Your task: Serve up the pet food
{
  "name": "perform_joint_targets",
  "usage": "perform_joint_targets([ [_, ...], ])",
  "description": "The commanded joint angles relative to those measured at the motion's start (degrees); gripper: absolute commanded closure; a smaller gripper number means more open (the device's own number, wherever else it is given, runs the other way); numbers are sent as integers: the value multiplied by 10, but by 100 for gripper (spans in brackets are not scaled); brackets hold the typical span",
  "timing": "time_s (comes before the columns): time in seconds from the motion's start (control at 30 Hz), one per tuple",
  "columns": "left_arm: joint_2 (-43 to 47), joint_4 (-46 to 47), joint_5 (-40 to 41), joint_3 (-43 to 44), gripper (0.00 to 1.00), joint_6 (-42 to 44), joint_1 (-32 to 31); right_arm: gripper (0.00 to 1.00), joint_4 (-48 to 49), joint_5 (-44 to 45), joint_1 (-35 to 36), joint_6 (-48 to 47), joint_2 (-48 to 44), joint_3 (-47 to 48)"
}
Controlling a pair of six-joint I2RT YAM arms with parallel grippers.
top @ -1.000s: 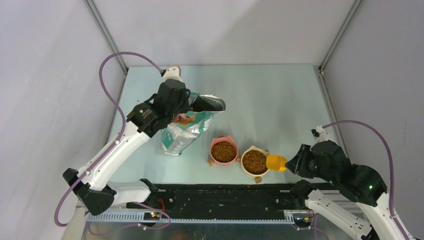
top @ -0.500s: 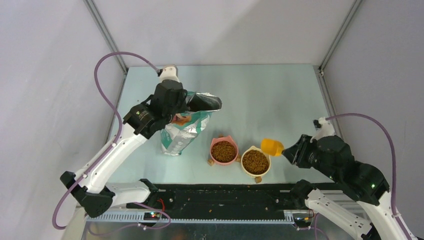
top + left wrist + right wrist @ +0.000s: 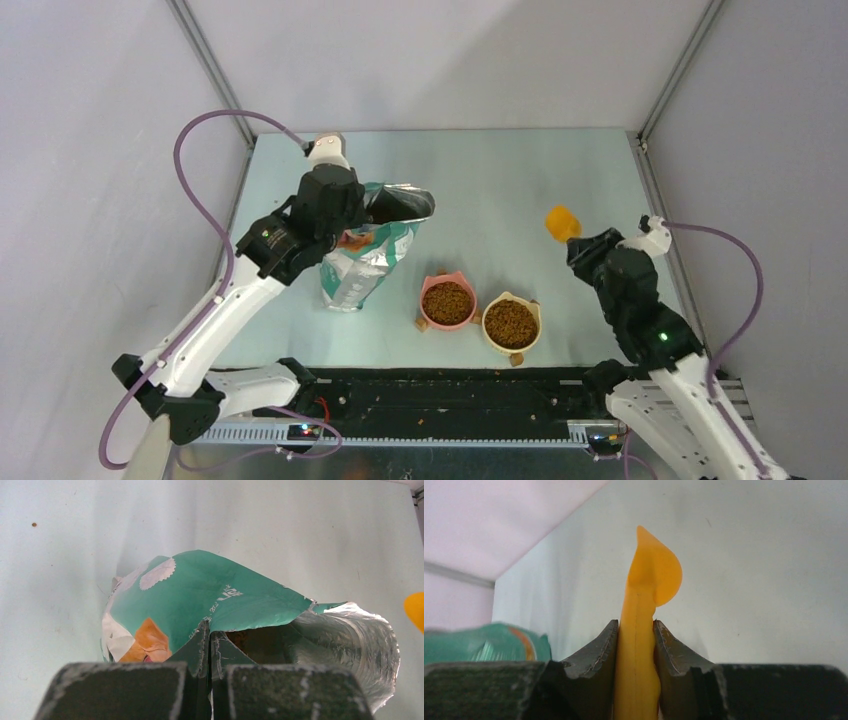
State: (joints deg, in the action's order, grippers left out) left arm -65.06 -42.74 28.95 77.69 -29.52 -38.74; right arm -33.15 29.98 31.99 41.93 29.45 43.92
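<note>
Dark-brown pet food fills the pink bowl (image 3: 447, 301) and the yellow bowl (image 3: 511, 324) near the table's front. The green-white foil bag (image 3: 372, 252) stands at the left with its mouth open to the right; kibble shows dimly inside the bag (image 3: 255, 637). My left gripper (image 3: 352, 212) is shut on the bag's top edge (image 3: 210, 635). My right gripper (image 3: 577, 243) is shut on the handle of the orange scoop (image 3: 561, 222), held above the table at the right, well away from the bowls. The scoop (image 3: 644, 610) stands edge-on between the jaws.
The tan-brown feet of the bowls' stands show by the bowls, beside the pink one (image 3: 421, 325) and in front of the yellow one (image 3: 517, 359). Grey walls enclose the table on three sides. A black rail (image 3: 440, 395) runs along the near edge.
My right gripper has carried the orange scoop up and back from the yellow bowl's right rim to mid-right of the table. The left arm shifted the bag top slightly left.
</note>
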Motion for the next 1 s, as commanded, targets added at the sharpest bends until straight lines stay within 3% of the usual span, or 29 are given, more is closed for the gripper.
perform_joint_targets([
  [0.0,26,-5,27,2,100,-3,1,100,131,-115,-168,55,71,-54],
  [0.13,43,-6,47,-4,100,-9,1,100,206,-304,-324,125,161,-125],
  [0.23,60,-1,64,-11,100,-13,1,100,304,-435,-393,150,197,-184],
  [0.4,75,-7,89,-12,100,-28,1,100,344,-448,-422,146,227,-222],
  [0.47,80,-20,97,-14,100,-47,1,95,337,-430,-427,142,227,-235],
  [0.53,93,-31,103,-25,100,-75,1,88,310,-406,-428,138,221,-243],
  [0.6,113,-29,105,-48,100,-104,1,74,287,-378,-428,136,209,-244],
  [0.67,136,-18,103,-73,100,-133,1,43,262,-354,-428,135,193,-242],
  [0.7,144,-8,103,-90,100,-141,1,33,256,-349,-428,129,181,-241],
  [0.73,160,-2,106,-99,100,-155,1,10,248,-345,-428,125,174,-240],
  [0.8,182,14,109,-122,100,-169,1,2,232,-336,-427,113,153,-238],
  [0.97,223,34,104,-155,100,-180,1,1,183,-316,-419,64,99,-216],
])
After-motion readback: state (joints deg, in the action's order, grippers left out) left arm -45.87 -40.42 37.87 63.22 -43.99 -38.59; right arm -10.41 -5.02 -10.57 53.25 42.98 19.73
